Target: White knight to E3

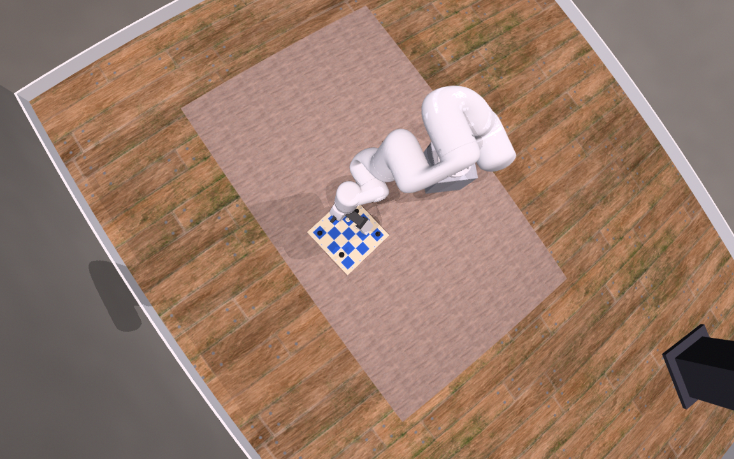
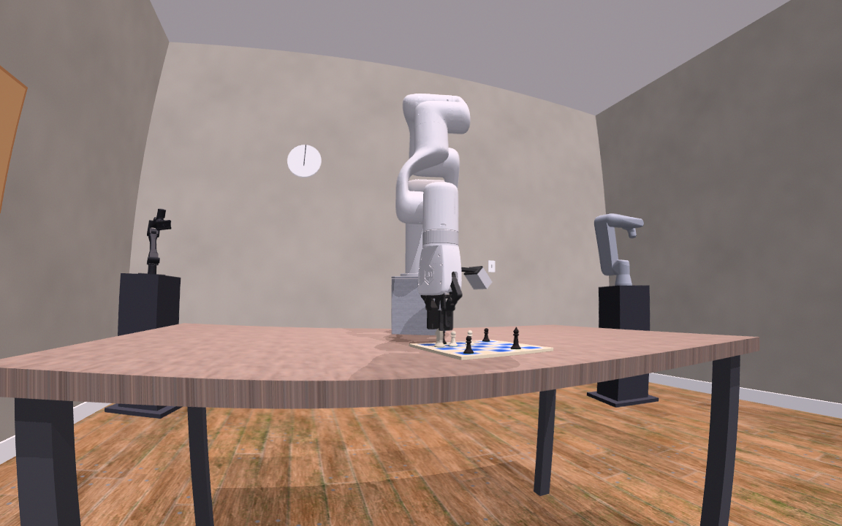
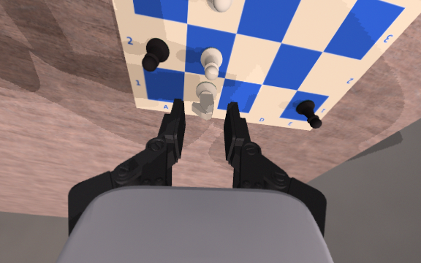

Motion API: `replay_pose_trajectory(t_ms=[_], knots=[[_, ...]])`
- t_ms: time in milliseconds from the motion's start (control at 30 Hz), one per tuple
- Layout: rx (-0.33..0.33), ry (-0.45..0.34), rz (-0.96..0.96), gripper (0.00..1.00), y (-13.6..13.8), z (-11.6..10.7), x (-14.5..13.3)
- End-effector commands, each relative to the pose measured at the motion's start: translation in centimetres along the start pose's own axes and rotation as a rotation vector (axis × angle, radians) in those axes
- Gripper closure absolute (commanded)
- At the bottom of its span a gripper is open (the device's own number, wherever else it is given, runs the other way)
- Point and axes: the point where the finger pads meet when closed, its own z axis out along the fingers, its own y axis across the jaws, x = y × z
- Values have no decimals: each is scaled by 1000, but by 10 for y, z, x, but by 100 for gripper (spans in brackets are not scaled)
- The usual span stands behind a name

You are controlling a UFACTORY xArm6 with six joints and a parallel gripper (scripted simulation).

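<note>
The hand (image 3: 203, 107) hangs half open and holds nothing, above the white knight (image 3: 205, 100) at the board's (image 3: 342, 78) lower edge. It should descend straight, centred, avoiding the white pawn (image 3: 210, 62).

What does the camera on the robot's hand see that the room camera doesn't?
Only the hand camera shows the board's edge letters and digits, and the white knight standing on B1 between the open black fingers, with a white pawn just behind it on B2.

Only the room camera shows the whole white arm, the table's legs, a round wall clock, and two other small robots on black stands.

Both show the hand, the blue chessboard, the black pieces and the wooden table top.
</note>
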Motion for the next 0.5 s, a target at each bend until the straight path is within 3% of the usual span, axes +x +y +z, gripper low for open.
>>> replay_pose_trajectory(t_ms=[0,467], knots=[[-3,-2,0,61,1,6,-1],[-3,-2,0,61,1,23,-1]])
